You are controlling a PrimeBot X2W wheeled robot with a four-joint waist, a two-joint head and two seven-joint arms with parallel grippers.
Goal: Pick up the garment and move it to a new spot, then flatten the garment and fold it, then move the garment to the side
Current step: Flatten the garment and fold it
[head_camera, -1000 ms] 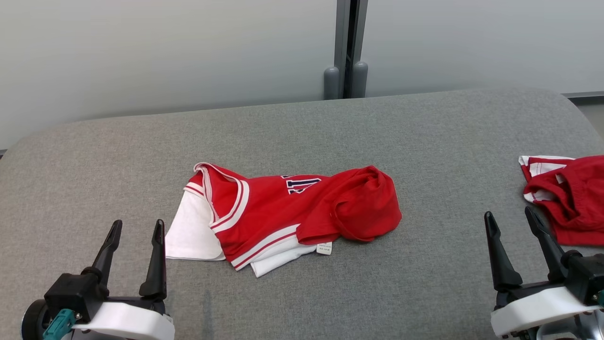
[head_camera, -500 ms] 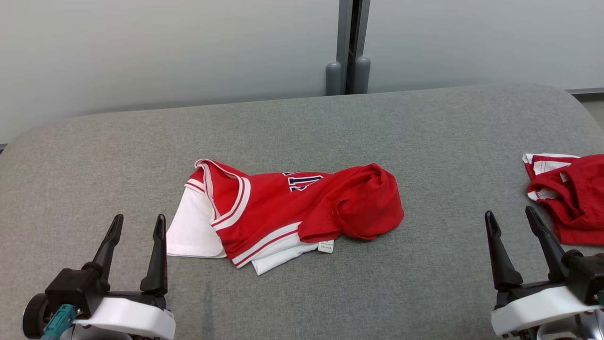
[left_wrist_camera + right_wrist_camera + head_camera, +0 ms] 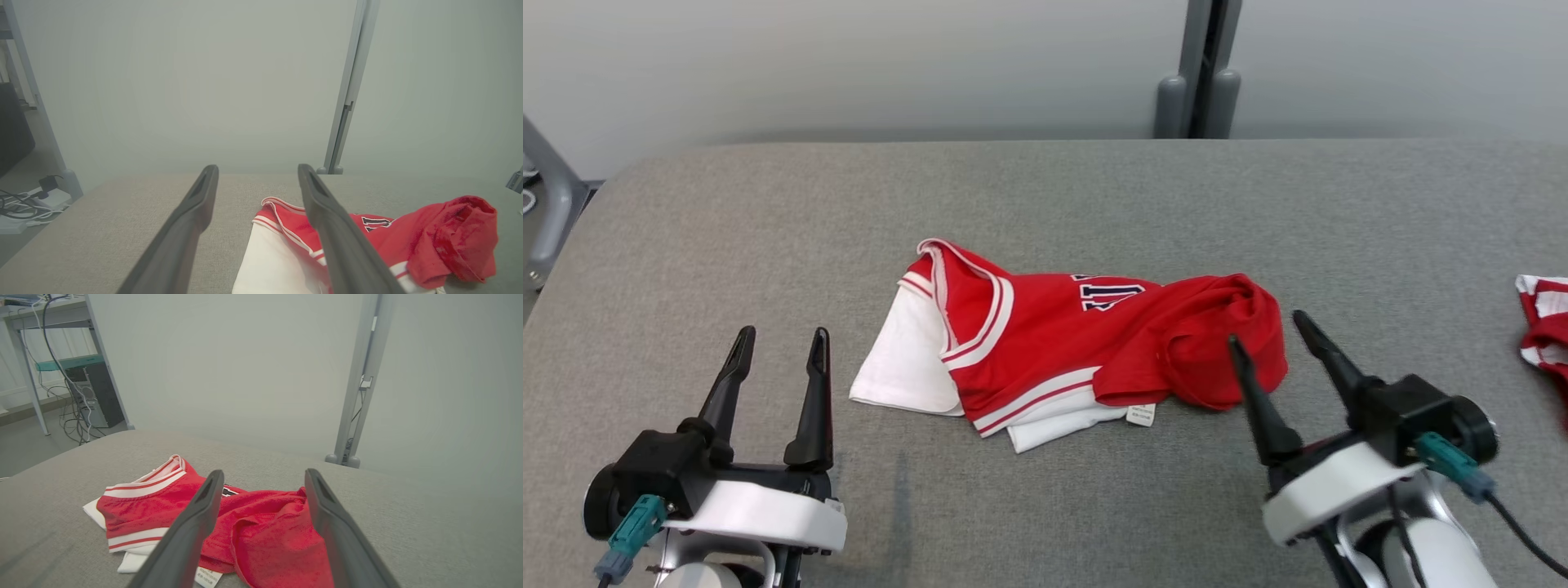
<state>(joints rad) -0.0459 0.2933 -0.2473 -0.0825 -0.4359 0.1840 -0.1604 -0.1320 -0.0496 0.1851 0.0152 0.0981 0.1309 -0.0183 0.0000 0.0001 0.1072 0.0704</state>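
A red jersey with white trim and a dark number, the garment (image 3: 1054,343), lies crumpled on the grey padded table (image 3: 768,212), its right end bunched up. My left gripper (image 3: 783,332) stands open to the garment's lower left, apart from it, nothing between its fingers. My right gripper (image 3: 1267,327) is open too, its fingertips in front of the bunched red end. In the left wrist view the garment (image 3: 384,237) lies right of the open left gripper (image 3: 257,167). In the right wrist view the garment (image 3: 265,522) lies just ahead between the open right gripper (image 3: 264,471) fingers.
A second red and white garment (image 3: 1543,327) lies at the table's right edge. A grey post (image 3: 1201,82) stands behind the table against the pale wall. A metal leg (image 3: 547,188) shows off the table's left end, and a desk with cables (image 3: 81,375) beyond it.
The head camera has turned, shifting the whole picture to the right. My right gripper has swung left and forward to the garment's bunched end. The left gripper and garment stay put.
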